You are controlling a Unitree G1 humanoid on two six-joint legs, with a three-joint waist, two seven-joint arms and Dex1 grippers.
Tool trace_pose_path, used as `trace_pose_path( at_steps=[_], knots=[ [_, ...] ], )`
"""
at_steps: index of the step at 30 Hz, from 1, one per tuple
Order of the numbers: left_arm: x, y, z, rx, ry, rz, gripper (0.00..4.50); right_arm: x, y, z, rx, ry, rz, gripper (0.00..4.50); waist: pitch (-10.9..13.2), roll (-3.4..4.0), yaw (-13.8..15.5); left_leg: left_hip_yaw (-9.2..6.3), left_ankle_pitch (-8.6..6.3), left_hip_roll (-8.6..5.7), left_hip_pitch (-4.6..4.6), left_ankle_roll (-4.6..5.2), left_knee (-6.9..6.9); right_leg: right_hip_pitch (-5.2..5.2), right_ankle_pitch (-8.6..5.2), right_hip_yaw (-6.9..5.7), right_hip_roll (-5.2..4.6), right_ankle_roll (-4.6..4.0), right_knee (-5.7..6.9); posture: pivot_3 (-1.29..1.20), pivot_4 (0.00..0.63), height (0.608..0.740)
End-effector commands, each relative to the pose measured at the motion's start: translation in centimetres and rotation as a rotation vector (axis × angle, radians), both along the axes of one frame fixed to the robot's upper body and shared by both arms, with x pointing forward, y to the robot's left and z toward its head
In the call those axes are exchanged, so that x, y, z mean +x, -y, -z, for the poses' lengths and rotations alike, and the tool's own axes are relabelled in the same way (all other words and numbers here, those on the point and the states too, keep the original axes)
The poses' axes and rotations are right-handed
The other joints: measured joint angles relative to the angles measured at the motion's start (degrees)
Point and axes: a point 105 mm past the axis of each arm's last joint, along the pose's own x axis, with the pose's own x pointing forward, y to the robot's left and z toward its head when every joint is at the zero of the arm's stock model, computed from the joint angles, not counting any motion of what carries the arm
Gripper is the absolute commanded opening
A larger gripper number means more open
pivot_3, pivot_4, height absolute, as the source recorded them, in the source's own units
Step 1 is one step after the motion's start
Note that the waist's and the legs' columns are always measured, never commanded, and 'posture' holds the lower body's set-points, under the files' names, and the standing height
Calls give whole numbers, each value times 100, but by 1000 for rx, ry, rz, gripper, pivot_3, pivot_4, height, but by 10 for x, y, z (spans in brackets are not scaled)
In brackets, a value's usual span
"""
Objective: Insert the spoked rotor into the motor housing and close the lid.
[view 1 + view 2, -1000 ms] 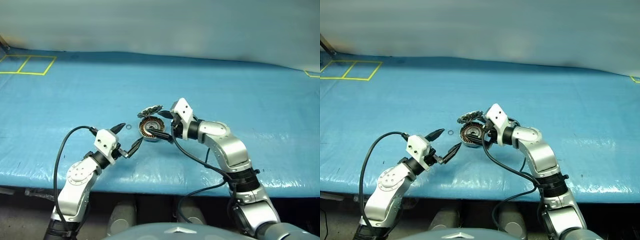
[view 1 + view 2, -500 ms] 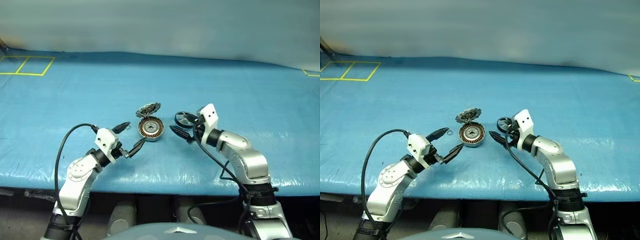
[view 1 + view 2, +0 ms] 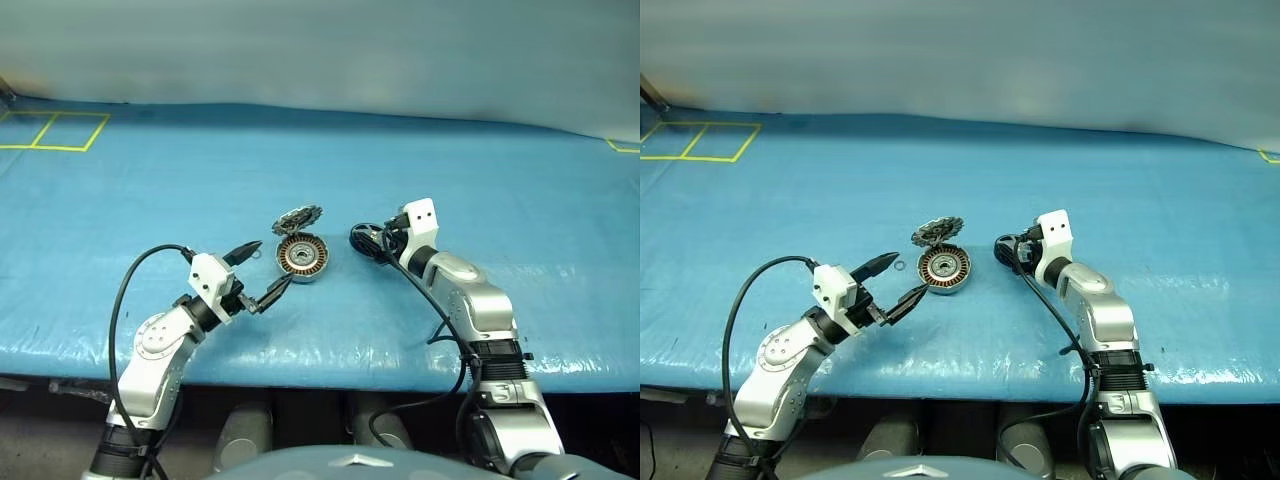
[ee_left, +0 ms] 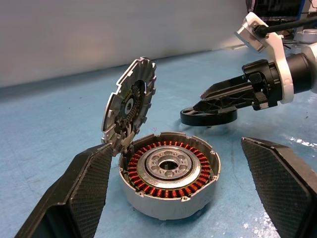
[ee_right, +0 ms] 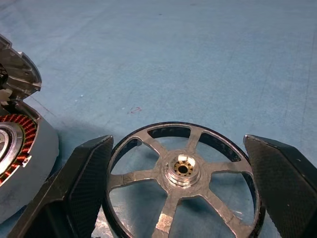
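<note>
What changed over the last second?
The right gripper swung from over the housing to the robot's right and now sits open, its fingers either side of the rotor, not yet closed on it. Housing, raised lid, rotor and the open left gripper stayed put.

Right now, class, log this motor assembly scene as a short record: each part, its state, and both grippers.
surface: blue table cover
motor housing: upright on the cover, copper windings exposed, no rotor inside
lid: hinged open, standing up at the housing's edge
spoked rotor: lying flat on the cover, apart from the housing
right gripper: open, fingers either side of the rotor
left gripper: open, fingers short of the housing
small ring: on the cover near the left gripper
</note>
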Motion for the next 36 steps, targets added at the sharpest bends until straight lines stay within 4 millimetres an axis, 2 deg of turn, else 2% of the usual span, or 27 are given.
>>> trace_pose_path(
  at_steps=[1, 12, 14, 17, 22, 26, 32, 36],
  knots=[
    [-3, -1, -6, -13, 32, 14, 4500, 5, 1, -14, 17, 53, 8, 4444, 0, 0, 1, 0, 0, 0, 0, 0, 0, 0, 0, 0, 0, 0, 0, 0, 150, 740],
    [-4, 1, -4, -18, 36, 24, 4500, 4, 0, -15, 29, 62, 4, 4444, 0, 1, 6, 0, 0, 0, 0, 0, 0, 0, 0, 0, 0, 0, 0, 0, 150, 740],
    [-5, 0, -3, -19, 31, 23, 4500, 2, -3, -19, 30, 81, -17, 4444, 0, 1, 7, 0, 0, 0, 0, 0, 0, 0, 0, 0, 0, 0, 0, 0, 150, 740],
    [-3, -6, -2, -12, 28, -19, 4500, -6, -19, -29, 60, 130, -113, 4444, 1, 1, 5, 0, 0, 0, 0, 0, 0, 0, 0, 0, 0, 0, 0, 0, 150, 740],
    [11, -21, 0, 24, 26, -137, 4500, -24, -40, -39, 94, 174, -268, 4444, 1, 1, 6, -1, 0, 1, 0, 0, -2, 0, -1, 0, 0, 0, 0, 0, 150, 740],
    [22, -29, 4, 62, 12, -203, 4500, -37, -49, -43, 110, 185, -362, 4444, 0, 0, 24, -2, 0, 0, 0, 0, 0, 3, -1, -1, 0, 1, -1, 0, 150, 740],
    [38, -36, 19, 133, -47, -234, 4500, -60, -53, -37, 99, 155, -496, 4444, 1, -1, 22, -3, 0, 0, 0, 0, -1, 2, 0, -2, 0, 1, -2, 0, 150, 740],
    [51, -37, 26, 225, -77, -217, 4500, -64, -53, -31, 73, 141, -515, 4444, 1, -2, 19, -3, 0, 0, 1, 0, 0, 2, 0, -2, 1, 1, 0, 0, 150, 740]
  ],
)
